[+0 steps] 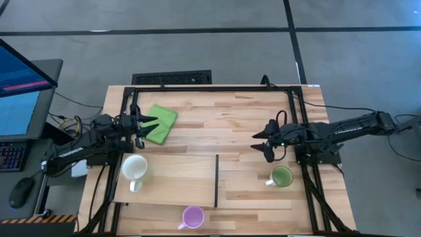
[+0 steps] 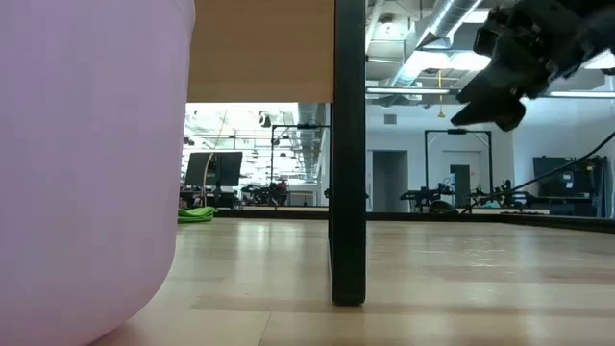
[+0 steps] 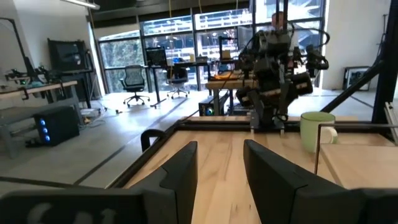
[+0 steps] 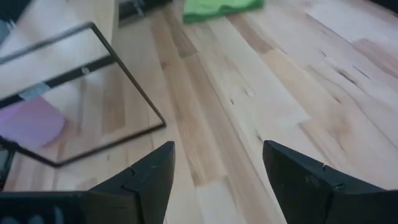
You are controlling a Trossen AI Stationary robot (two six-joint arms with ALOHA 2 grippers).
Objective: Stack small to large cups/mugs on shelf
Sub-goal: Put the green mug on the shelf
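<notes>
The right claw [image 1: 262, 142] hangs above the counter [image 1: 250, 112] with its fingers spread wide and nothing between them. The green mug [image 1: 282, 176] sits on the counter just behind and to one side of it, near the right edge. The shelf [image 1: 177, 179] lies ahead of that claw, toward the middle of the counter, with the white mug [image 1: 135, 167] standing at its far end. The purple mug [image 1: 193, 216] stands off the shelf near the front edge of the counter, well apart from both claws.

The left claw [image 1: 146, 124] hovers over the green cloth [image 1: 161, 123], just beside the white mug, fingers partly parted and holding nothing.

The likely risks, as I judge them:
- The three mugs look close in size, so the nesting order is easy to get wrong, and a tight fit could jam or tip one mug.
- The green mug sits behind the right claw's fingers; a reach back at a poor angle could catch the handle and knock it toward the counter edge.
- The left claw could snag the cloth on its way to the white mug.
</notes>
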